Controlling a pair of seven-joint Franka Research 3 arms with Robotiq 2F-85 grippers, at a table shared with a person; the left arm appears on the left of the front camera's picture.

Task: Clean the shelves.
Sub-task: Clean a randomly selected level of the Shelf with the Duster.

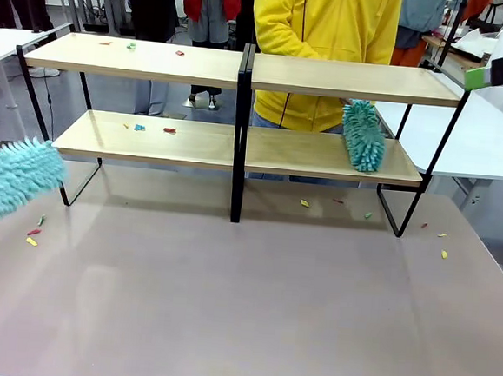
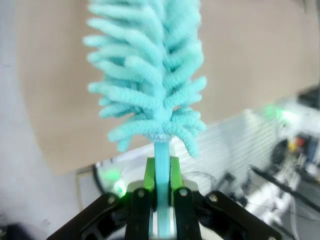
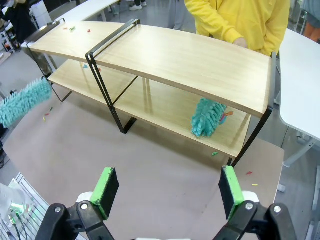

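Clamping a teal duster (image 2: 150, 75) by its stem, the left tool (image 2: 161, 174) is seen shut at the near left of the surface (image 1: 242, 309). The shelves (image 1: 157, 59) lie far-right of it, long axis left-to-right; their littered left boards are nearest this arm. The right tool (image 3: 168, 191) is spread open, empty.

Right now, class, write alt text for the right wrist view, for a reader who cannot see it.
The open right gripper hangs above the table, facing the shelves. A teal duster sits on the lower board's right half, a person in yellow stands behind, and a second duster shows at left.
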